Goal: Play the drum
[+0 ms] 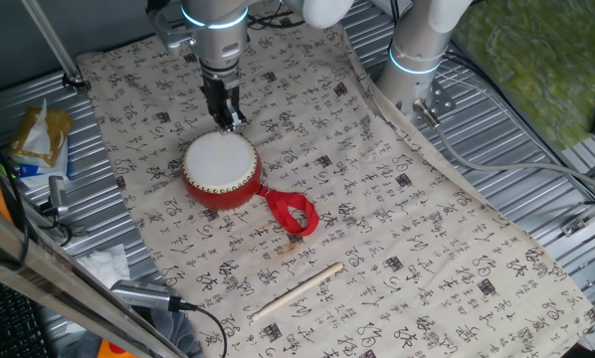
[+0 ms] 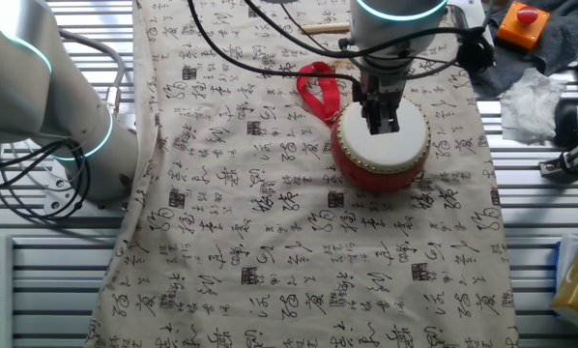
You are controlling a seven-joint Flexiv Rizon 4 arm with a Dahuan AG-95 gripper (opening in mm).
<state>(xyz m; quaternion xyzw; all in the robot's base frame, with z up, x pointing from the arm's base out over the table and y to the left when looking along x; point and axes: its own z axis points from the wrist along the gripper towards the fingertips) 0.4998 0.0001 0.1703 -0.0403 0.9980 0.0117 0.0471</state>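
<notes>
Drum: small round drum with red barrel body and flat white skin (image 1: pixel 221 169), standing upright on the cloth printed with black characters (image 1: pixel 397 229).
Ribbon: red loop (image 1: pixel 293 213) lying beside the drum, nearer the pale wooden stick (image 1: pixel 297 290).
My gripper (image 1: pixel 225 118): fingers close together, holding nothing, tips at the skin's far edge; contact unclear.

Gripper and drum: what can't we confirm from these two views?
- Gripper contact with the drum head: one fixed view lacks depth; in the other fixed view the gripper covers it.
- Stick: the arm hides most in the other fixed view.
</notes>
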